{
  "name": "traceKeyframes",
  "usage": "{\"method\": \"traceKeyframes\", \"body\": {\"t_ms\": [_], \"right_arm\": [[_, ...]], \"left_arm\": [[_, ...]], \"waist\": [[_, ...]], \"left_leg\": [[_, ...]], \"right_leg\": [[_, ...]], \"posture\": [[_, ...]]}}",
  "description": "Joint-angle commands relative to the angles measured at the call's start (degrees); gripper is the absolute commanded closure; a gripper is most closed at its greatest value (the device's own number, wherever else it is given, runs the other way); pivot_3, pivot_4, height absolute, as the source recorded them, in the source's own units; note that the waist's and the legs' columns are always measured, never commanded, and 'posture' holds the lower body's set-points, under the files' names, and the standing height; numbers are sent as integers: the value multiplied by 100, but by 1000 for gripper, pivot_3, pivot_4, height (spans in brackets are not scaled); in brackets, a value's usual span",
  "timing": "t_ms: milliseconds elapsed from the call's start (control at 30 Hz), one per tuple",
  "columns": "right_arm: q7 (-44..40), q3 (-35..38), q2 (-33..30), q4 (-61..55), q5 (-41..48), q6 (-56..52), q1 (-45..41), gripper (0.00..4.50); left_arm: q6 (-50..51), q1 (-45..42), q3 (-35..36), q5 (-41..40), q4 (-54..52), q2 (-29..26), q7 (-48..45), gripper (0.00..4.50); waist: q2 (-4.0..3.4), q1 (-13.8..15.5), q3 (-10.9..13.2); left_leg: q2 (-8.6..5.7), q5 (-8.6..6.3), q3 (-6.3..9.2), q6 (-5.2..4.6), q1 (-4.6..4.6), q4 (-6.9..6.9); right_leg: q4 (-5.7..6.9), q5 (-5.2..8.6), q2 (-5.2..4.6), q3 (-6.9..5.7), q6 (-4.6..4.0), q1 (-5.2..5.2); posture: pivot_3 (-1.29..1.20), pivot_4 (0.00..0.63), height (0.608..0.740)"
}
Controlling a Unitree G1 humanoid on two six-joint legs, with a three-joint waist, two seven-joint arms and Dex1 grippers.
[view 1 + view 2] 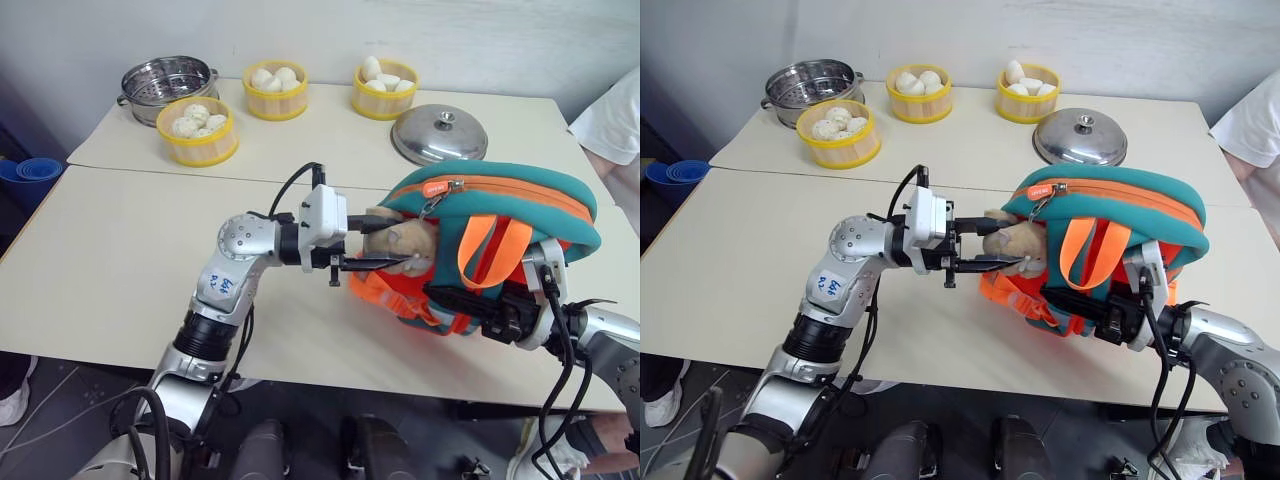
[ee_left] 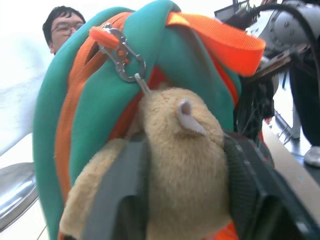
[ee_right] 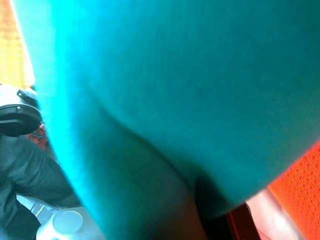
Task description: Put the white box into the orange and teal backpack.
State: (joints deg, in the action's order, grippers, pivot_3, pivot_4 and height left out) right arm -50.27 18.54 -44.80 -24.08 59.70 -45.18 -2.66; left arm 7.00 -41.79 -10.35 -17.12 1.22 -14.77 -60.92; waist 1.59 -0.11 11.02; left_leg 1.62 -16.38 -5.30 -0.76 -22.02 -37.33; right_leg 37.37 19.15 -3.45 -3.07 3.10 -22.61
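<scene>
Backpack (image 1: 520, 215) between left gripper (image 1: 385, 262) and right gripper (image 1: 470, 305)

Writing appears on a small white sticker (image 1: 221, 288) fixed to the silver casing of the left arm, left of centre in the left eye view; it carries a few blue handwritten characters, too small and slanted to be read with certainty. The same sticker (image 1: 830, 289) appears in the right eye view, equally illegible. An orange zipper tab (image 1: 436, 188) on the orange and teal backpack (image 1: 520, 205) bears faint pale marks that cannot be made out.
</scene>
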Motion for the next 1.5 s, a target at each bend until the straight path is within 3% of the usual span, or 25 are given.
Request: {"method": "traceKeyframes", "body": {"t_ms": [33, 133, 233, 333, 467, 633, 800, 933, 1000, 1167, 1267, 1367, 1433, 1500], "right_arm": [[16, 385, -18, -108, 185, 42, 115, 4500], [17, 551, -44, -58, 173, 86, 217, 4500], [43, 698, -19, -29, 182, 104, 287, 4500], [144, 904, 64, -29, 310, 90, 392, 4500], [310, 1093, 179, -79, 485, 102, 526, 4500], [601, 1200, 463, -210, 780, 126, 729, 4500], [698, 1052, 667, -376, 752, 211, 925, 4500], [886, 708, 941, -429, 206, 537, 930, 4500], [1009, 506, 1102, -377, -283, 886, 812, 4500], [589, -64, 939, -219, -1881, 2104, 743, 2887], [108, 147, 639, 104, -2537, 2946, 900, 1814], [-343, 679, 317, 514, -2729, 3425, 1202, 817], [-629, 988, 124, 776, -2712, 3546, 1407, 58], [-977, 1350, -128, 1305, -2814, 3817, 1599, 58]], "left_arm": [[416, -384, 546, -570, 121, -402, -265, 3633], [1437, -735, 980, -1382, 231, -918, -660, 4119], [1866, -1036, 1171, -1468, 702, -1360, -772, 4119], [1649, -1366, 1311, -1129, 1739, -1756, -789, 4119], [866, -1319, 739, -170, 2596, -2041, -777, 4119], [-294, -625, 228, 529, 2880, -1263, -134, 4119], [-439, 118, 21, 622, 2324, -529, 265, 4119], [-268, 680, -28, 620, 1691, -349, 546, 4119], [-7, 781, 226, 458, 1459, -366, 779, 3432], [267, 1187, 791, -71, 664, -959, 506, 1897], [578, 1786, 1230, -555, 39, -1591, 62, 935], [272, 2485, 1558, -530, -264, -2086, -113, 32], [61, 2842, 1692, -455, -378, -2257, -85, 0], [-113, 3304, 1869, -373, -542, -2363, 48, 0]], "waist": [[0, 1, 0], [0, -18, 0], [-1, -9, 0], [-2, -4, 0], [-2, -13, 0], [-2, 11, -1], [-1, -4, 0], [-8, -10, -4], [-8, -7, -4], [-9, -40, -5], [-9, -34, -5], [-10, -13, -5], [-10, 19, -4], [-11, 35, -4]], "left_leg": [[0, 0, 0, 0, 0, 0], [1, 0, 0, 0, -1, 0], [2, 3, 1, 5, 0, 3], [0, 4, 0, 7, 0, 1], [0, 3, -2, 6, 1, 4], [-1, 2, -1, 4, -1, 6], [-1, -3, 0, -4, -10, -2], [0, -2, -2, -1, 3, 8], [1, 0, -1, 1, 7, 9], [0, 0, -3, 8, 8, 12], [1, 8, -3, 29, 10, 18], [1, 9, -5, 39, 11, 19], [0, -5, -6, 14, 13, 17], [-1, -13, -3, -1, 15, 15]], "right_leg": [[1, 0, 0, 0, 0, 0], [2, 0, 0, -1, -1, -2], [1, 1, 0, -2, -2, -2], [1, 2, 0, -2, -2, -1], [0, 2, 1, -2, -2, -2], [-3, 1, -3, -2, -2, -2], [-1, 1, -6, -2, -1, -7], [5, 1, -4, 0, -2, -4], [7, 1, -3, 0, -2, -2], [11, 2, -2, 2, -3, -5], [9, 4, -1, 0, -8, -6], [0, 5, -2, 1, -9, -3], [-5, 5, -5, 1, -8, 4], [-12, 5, -10, 0, -9, 11]], "posture": [[0, 150, 740], [0, 150, 740], [0, 150, 740], [0, 150, 740], [0, 150, 740], [0, 150, 740], [0, 150, 740], [0, 150, 740], [0, 150, 740], [0, 150, 740], [0, 150, 740], [0, 150, 740], [0, 150, 740], [0, 150, 740]]}}
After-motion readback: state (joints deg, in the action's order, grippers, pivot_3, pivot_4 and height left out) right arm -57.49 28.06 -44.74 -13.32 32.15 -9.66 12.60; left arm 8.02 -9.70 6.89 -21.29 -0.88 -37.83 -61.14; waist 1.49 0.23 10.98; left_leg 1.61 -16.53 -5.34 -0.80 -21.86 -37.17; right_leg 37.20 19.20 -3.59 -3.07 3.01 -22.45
